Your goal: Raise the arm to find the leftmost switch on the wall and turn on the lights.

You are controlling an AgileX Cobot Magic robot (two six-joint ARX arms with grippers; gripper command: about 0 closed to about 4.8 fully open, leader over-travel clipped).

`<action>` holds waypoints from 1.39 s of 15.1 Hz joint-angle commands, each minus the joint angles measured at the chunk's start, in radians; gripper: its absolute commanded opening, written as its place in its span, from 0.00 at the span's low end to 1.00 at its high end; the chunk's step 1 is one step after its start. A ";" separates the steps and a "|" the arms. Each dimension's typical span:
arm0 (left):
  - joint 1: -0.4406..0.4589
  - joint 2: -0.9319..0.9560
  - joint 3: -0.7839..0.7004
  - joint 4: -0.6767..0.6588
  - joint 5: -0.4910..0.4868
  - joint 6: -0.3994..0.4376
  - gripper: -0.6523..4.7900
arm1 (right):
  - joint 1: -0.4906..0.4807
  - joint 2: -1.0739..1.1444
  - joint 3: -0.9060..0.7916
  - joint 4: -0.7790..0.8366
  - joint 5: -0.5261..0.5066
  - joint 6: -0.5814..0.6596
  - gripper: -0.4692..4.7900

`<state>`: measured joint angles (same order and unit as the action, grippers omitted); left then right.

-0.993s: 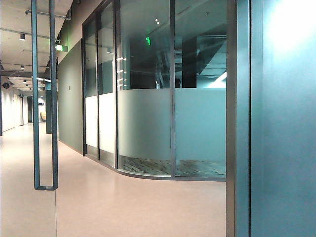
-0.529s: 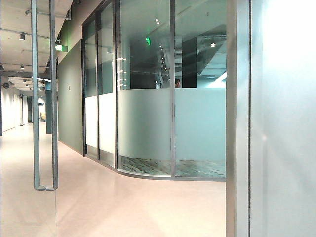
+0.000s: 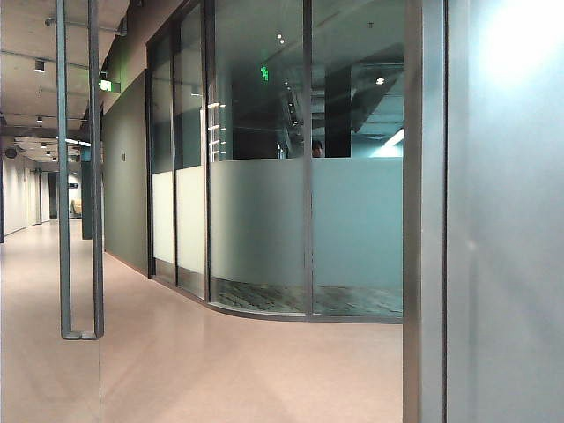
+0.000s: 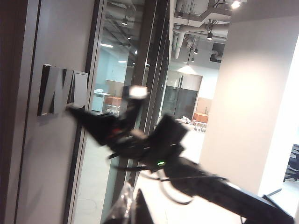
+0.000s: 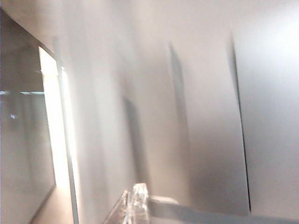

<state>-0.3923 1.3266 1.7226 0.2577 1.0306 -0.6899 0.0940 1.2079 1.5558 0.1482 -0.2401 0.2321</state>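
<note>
Right hand (image 4: 80,113) at the wall's one switch plate (image 4: 61,91), room lighting changed.
Since a second ago the near right wall panel (image 3: 507,220) has turned from teal to grey, and one ceiling lamp (image 3: 379,80) now shines behind the glass. The right hand's tip touches the plate's lower edge; blur hides its opening and the rocker count. Of the left hand (image 4: 127,207) only the tips show, so its opening cannot be told.

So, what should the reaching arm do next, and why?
Probably draw the right gripper back from the switch panel, as the lights are already on; in the blurred left wrist view its tip sits at the panel's edge, not clearly on it. The left gripper hangs back.
</note>
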 commanded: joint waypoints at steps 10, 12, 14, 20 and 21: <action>0.001 -0.278 0.000 -0.753 -0.607 0.612 0.11 | 0.001 -0.397 -0.011 -0.524 0.003 -0.076 0.09; 0.002 -0.393 -0.087 -0.832 -0.838 0.709 0.11 | 0.001 -0.490 -0.118 -0.558 0.047 -0.084 0.09; 0.002 -0.528 -0.252 -0.780 -0.980 0.735 0.11 | 0.002 -0.575 -0.266 -0.542 0.091 -0.083 0.09; 0.002 -0.912 -0.827 -0.607 -1.271 0.716 0.11 | 0.001 -0.808 -0.708 -0.356 0.098 -0.071 0.09; 0.002 -0.956 -0.885 -0.603 -1.314 0.719 0.11 | 0.001 -0.829 -0.751 -0.345 0.117 -0.071 0.09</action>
<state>-0.3901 0.3935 0.8707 -0.3645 -0.2337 0.0292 0.0940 0.3920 0.8265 -0.2333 -0.1467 0.1596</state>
